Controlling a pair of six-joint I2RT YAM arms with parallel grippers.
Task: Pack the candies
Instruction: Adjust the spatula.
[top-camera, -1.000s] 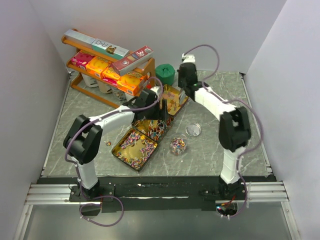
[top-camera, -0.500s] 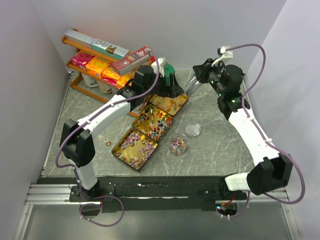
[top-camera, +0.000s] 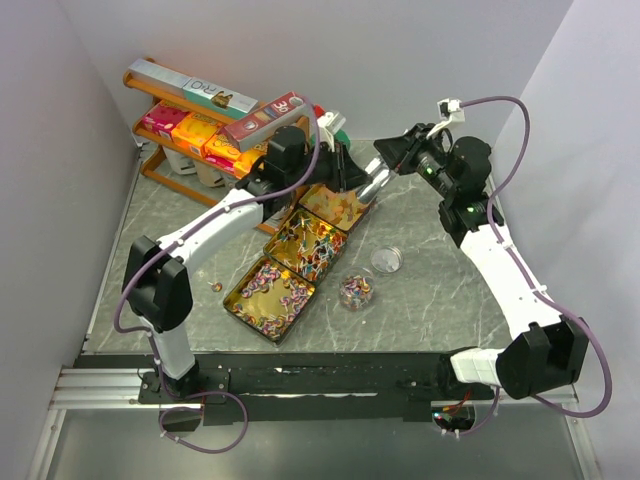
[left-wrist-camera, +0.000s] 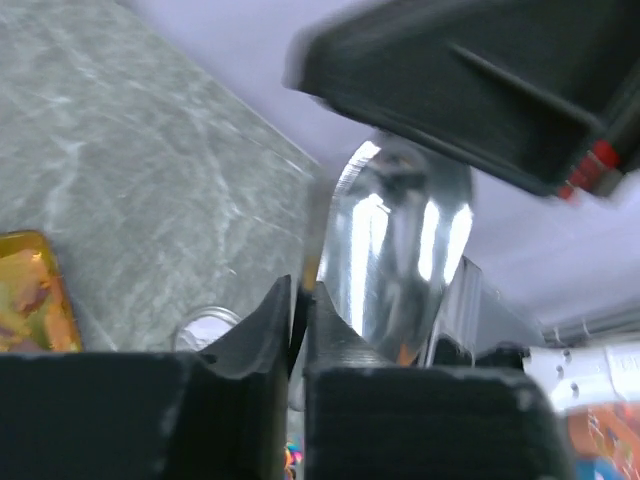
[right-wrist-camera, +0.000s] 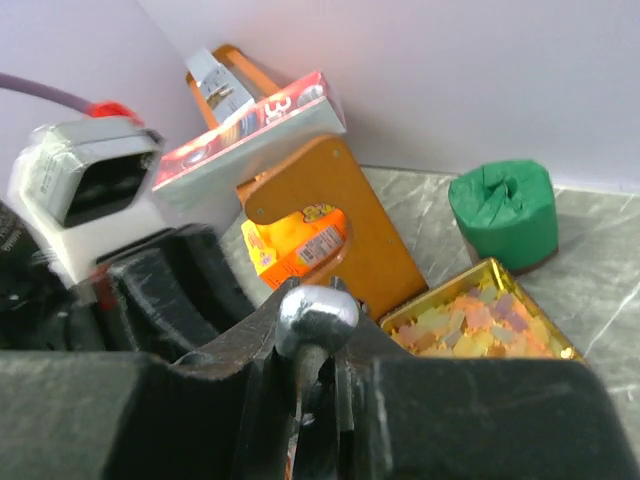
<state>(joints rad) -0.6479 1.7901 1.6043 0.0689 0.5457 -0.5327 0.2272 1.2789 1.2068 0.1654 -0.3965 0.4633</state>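
Left gripper (left-wrist-camera: 297, 315): raised over the far end of the tin row, beside the rack; jaws drawn almost together with only a thin slit between them; whether anything sits in that slit cannot be told
Right gripper (right-wrist-camera: 316, 336): raised at the back of the table, facing the left gripper; jaws pinching the handle of the metal spoon (left-wrist-camera: 395, 245); the rounded handle end stands just above the fingers
Metal spoon: bowl pointing toward the left gripper, just beside its right finger; contact between them cannot be told
Candies (top-camera: 270, 292): held in three gold tins set end to end in a diagonal row at the table's middle; near tin (top-camera: 243, 300) carries the pink-purple-white kind; middle tin (top-camera: 287, 228) the red-blue-yellow kind; far tin (right-wrist-camera: 470, 278) the orange-yellow kind
Glass jar (top-camera: 356, 290): upright on the table (top-camera: 440, 290), just right of the near tin; mixed candies inside; uncovered
Lid (top-camera: 387, 260): flat on the table, near the jar on its far right side
Stray candy (top-camera: 216, 286): alone on the table, just left of the near tin
Rack (right-wrist-camera: 330, 215): orange wood, far left corner; orange and pink boxes on its shelf; long boxes on top
Green roll (right-wrist-camera: 502, 210): upright behind the far tin
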